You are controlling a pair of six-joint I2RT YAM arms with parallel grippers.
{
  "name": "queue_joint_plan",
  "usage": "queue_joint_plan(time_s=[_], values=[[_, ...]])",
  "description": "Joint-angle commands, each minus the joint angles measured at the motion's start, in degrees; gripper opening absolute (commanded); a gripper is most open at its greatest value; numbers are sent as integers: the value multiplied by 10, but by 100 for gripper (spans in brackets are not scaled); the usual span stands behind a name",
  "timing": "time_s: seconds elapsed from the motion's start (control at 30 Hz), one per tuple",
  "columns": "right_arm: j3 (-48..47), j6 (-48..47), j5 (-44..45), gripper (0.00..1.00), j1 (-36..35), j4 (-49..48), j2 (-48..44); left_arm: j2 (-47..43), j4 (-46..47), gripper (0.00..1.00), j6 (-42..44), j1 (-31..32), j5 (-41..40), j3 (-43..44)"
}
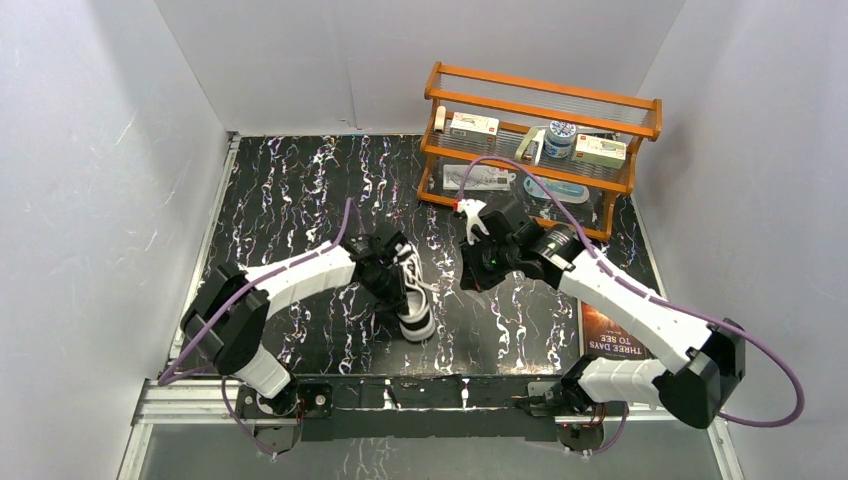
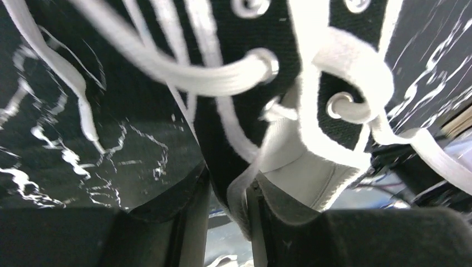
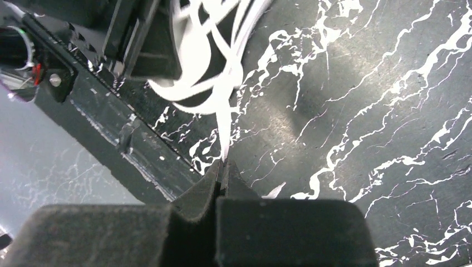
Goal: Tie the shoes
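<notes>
1. Reading what print I can: a dark printed sheet [image 1: 612, 340] under my right forearm carries white capitals, "THREE DAYS TO SEE", turned toward my bases. The boxes and tub on the orange rack [image 1: 545, 102] beyond my right gripper have labels too small to read.
2. The sneaker [image 1: 412, 300] is small, of black canvas, with a white rubber sole and toe cap, white lining and silver eyelets. Its laces [image 2: 211, 75] are long, flat and white, threaded through the eyelets, with their ends trailing loose.
3. It lies on the black marbled table [image 1: 300, 190] between my 2 grippers. Its collar end is right at my left fingertips, its toe points away from my bases, and it sits near my right gripper on that gripper's left.
4. My left gripper [image 2: 228, 192] is unclenched, the jaws parted by a narrow gap. The white lining of the collar sits just ahead of the tips, and the collar's white-trimmed edge drops into the gap along the right-hand finger [image 2: 267, 222].
5. My right gripper [image 3: 222, 167] is clenched on 1 lace [image 3: 225, 128]. The strand leaves the pinched tips and runs straight ahead to a blurred bunch of white loops.
</notes>
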State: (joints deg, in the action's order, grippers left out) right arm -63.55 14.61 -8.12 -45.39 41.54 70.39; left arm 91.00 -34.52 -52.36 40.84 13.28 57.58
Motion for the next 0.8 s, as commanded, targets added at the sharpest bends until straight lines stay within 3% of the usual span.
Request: queue_joint_plan(time_s=[0.0,0.1,0.23,0.3,0.47,0.53,0.57,0.67,0.77], values=[[8,2,-46,0,2,14,-56,-74,-3,26,13,36,42,-37],[43,16,-72,0,1,7,-78,-108,-14,37,16,35,41,-50],[59,26,-87,0,1,5,-79,-139,-75,77,55,34,14,9],[55,31,-81,0,1,8,-76,-146,-101,85,78,20,4,37],[27,37,-40,0,1,32,-73,-159,-93,86,130,-83,28,35],[18,41,-29,0,1,42,-68,-149,-66,81,151,-122,41,18],[13,45,-24,0,1,47,-65,-137,-59,73,156,-132,56,14],[-5,55,-16,0,1,60,-50,-125,4,63,129,-131,136,-16],[-18,58,-8,0,1,58,-37,-176,121,68,51,-117,207,-99]])
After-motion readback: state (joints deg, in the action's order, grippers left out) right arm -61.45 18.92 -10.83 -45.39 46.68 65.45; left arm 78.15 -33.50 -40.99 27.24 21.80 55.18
